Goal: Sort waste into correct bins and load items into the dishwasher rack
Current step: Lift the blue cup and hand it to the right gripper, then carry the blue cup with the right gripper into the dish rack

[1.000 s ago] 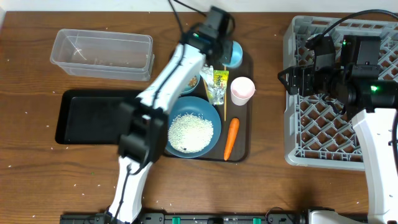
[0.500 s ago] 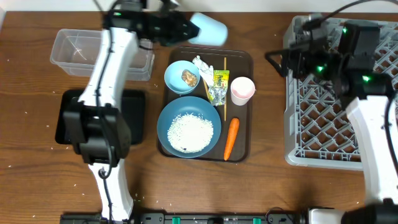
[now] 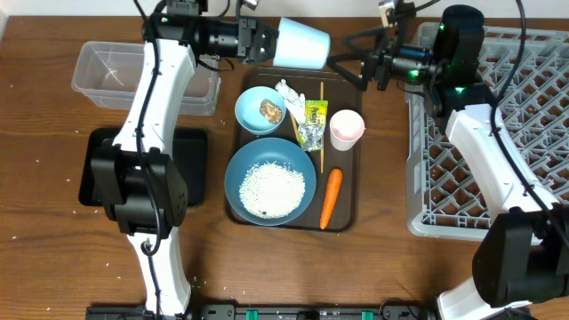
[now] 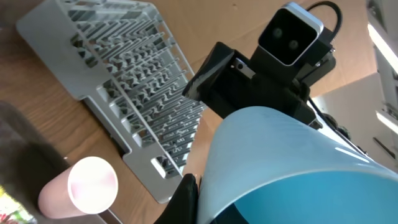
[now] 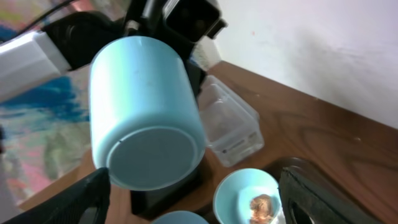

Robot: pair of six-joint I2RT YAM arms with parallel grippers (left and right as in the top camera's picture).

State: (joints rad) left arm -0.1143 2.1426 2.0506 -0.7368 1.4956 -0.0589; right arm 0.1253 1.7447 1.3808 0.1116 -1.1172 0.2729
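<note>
My left gripper (image 3: 262, 40) is shut on the light blue cup (image 3: 300, 44) and holds it on its side above the far edge of the brown serving tray; the cup fills the lower right of the left wrist view (image 4: 292, 168). My right gripper (image 3: 357, 62) is open and empty just right of the cup, its fingers (image 5: 199, 205) flanking the cup's base (image 5: 146, 112). The grey rack (image 3: 498, 133) stands at the right. On the tray are the large blue bowl (image 3: 244, 164) with rice (image 3: 271, 188), the small bowl (image 3: 249, 108) with a brown lump (image 3: 271, 110), tissue (image 3: 289, 92), wrapper (image 3: 313, 120), chopsticks (image 3: 321, 133), pinkish cup (image 3: 346, 129) and carrot (image 3: 331, 197).
The clear tub (image 3: 147, 76) sits at the far left, with the black tray (image 3: 102, 169) in front of it, partly under my left arm. The brown serving tray (image 3: 351, 209) lies mid-table. Loose rice grains dot the wood.
My left arm lifted the light blue cup off the tray and now holds it out to the right. My right arm swung left from over the rack to the cup.
</note>
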